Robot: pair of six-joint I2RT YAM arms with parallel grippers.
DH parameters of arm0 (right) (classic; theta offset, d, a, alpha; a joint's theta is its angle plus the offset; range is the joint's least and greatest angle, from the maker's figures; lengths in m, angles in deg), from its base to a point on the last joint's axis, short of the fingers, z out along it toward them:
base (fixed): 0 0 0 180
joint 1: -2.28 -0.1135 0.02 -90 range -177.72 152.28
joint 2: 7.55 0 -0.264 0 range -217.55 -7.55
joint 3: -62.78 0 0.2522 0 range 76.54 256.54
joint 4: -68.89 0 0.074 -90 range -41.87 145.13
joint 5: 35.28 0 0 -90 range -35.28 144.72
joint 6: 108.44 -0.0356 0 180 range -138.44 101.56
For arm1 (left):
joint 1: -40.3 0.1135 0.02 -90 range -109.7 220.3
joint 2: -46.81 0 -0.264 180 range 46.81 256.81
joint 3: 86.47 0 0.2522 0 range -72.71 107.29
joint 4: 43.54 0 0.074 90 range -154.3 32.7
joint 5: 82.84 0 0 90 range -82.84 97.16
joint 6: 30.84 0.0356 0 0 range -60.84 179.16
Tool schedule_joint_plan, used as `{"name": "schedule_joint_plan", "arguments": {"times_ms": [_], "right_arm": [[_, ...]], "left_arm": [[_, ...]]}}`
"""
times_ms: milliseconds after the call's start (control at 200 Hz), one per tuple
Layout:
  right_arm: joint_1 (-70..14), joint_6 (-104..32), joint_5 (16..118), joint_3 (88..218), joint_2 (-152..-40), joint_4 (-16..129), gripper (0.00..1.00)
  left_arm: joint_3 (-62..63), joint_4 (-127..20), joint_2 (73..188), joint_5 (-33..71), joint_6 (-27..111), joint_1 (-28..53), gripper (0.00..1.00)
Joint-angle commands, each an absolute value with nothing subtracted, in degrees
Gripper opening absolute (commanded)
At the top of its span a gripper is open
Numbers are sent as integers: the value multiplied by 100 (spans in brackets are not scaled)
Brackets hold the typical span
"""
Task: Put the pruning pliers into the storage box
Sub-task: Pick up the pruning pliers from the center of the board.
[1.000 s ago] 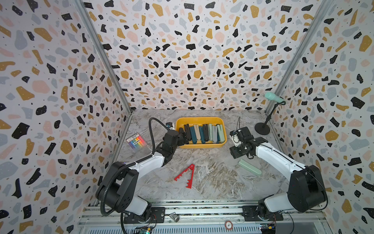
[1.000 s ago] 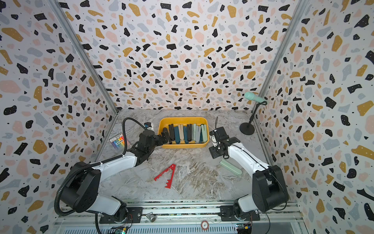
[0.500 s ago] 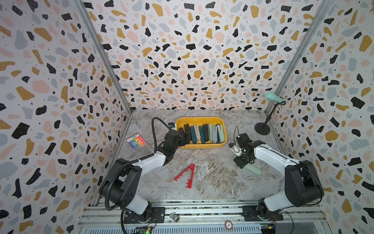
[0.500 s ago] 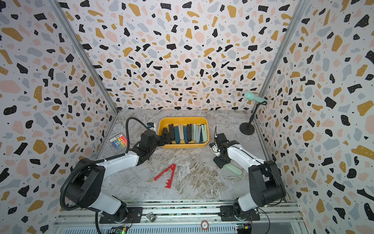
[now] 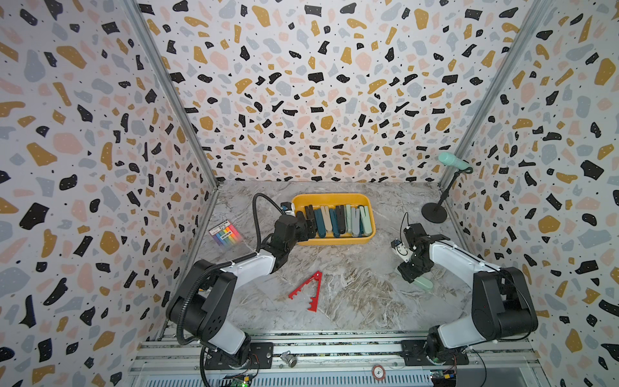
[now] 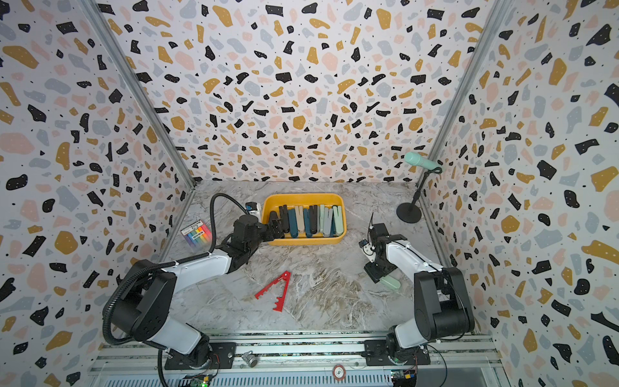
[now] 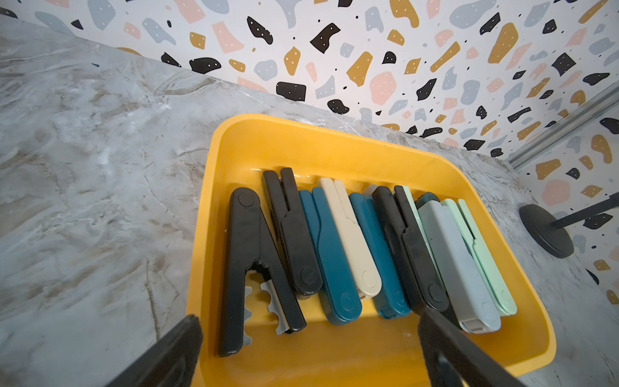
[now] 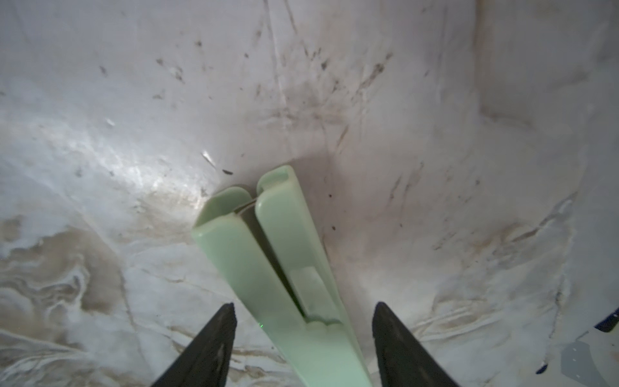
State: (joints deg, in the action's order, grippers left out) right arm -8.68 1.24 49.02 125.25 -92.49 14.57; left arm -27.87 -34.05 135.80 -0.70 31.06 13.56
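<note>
The mustard-yellow storage box point(image 5: 331, 197) point(image 6: 301, 197) point(image 7: 301, 134) stands at the back middle and holds a row of several pruning pliers in black, teal, beige, grey and mint. A black pair point(image 7: 248, 254) lies spread in a V at the row's left end. My left gripper point(image 5: 303, 226) point(image 7: 308, 316) hangs open over the box's front left corner, holding nothing. Red notched pliers point(image 5: 306, 289) point(image 6: 275, 289) lie on the table's middle. Mint pliers point(image 5: 422, 284) point(image 8: 268, 254) lie folded at the right. My right gripper point(image 5: 413, 273) point(image 8: 304, 305) is open astride them, with gaps on both sides.
A rainbow-striped packet point(image 5: 225, 233) lies by the left wall. A black round-based stand point(image 5: 434, 212) carrying a mint microphone point(image 5: 452, 160) stands at the back right corner. Both arm bases sit on the metal rail point(image 5: 335, 351) along the front edge.
My right gripper has moved from beside the box's right end toward the front and down over the mint pliers. The left arm has barely moved.
</note>
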Motion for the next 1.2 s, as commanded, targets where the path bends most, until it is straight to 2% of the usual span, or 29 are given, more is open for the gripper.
{"name": "schedule_joint_plan", "arguments": {"times_ms": [0,130,310,476,556,731,961,1126,1196], "right_arm": [[-905,212,4944,12542,-9175,1284,65],[-983,236,4900,12497,-9249,1359,60],[-1220,197,4742,12527,-9790,1473,43],[-1438,134,4579,12775,-10299,1420,24],[-1577,44,4591,12958,-10308,1388,20],[-2409,-200,4613,13505,-10336,1433,19],[-3541,-341,5012,14708,-11155,1733,20],[-3719,-728,5416,15507,-11837,1556,26],[-3725,-906,5477,15658,-12034,1609,34]], "left_arm": [[-2684,-3155,13602,4,3108,1367,99],[-2683,-3146,13593,4,3079,1363,100],[-2683,-3171,13561,0,3091,1367,100],[-2756,-3247,13422,-144,3129,1362,100],[-2788,-3265,13388,-196,3133,1375,99],[-2767,-3270,13426,-156,3043,1375,99],[-2855,-3430,13251,-233,3010,1375,99],[-3014,-3575,13003,-441,3009,1375,99],[-3076,-3615,12920,-501,2981,1375,99]]}}
